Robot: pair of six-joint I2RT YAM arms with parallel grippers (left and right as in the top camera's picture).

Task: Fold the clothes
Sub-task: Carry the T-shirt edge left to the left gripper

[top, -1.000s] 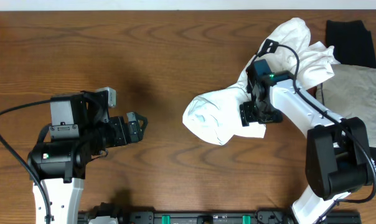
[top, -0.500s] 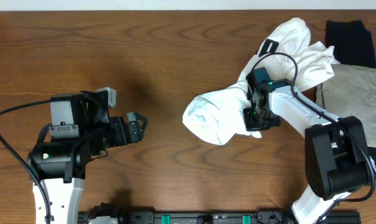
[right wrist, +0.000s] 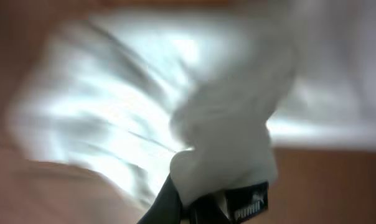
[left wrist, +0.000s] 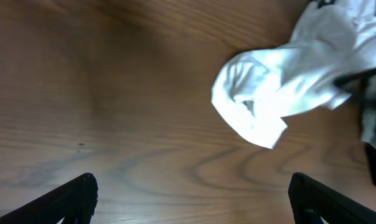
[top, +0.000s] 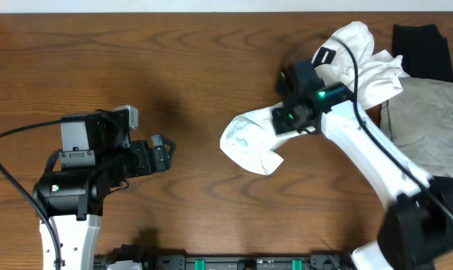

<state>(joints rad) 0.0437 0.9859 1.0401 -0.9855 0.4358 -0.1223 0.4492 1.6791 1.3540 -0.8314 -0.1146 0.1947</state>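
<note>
Perhaps three garments, two pincers.

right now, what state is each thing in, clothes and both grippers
right gripper: shut on the white T-shirt
white T-shirt: crumpled, unfolded, pinched at one spot
left gripper: open, empty, apart from the clothes
grey-beige garment: lying wrinkled, not held
black garment: lying beyond the grey-beige garment, not held

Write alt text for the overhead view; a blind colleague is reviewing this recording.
The right gripper is shut on a crumpled white T-shirt on a wooden table, right of centre. A grey-beige garment and a black garment lie at the right edge. The left gripper sits open over bare wood on the left.
</note>
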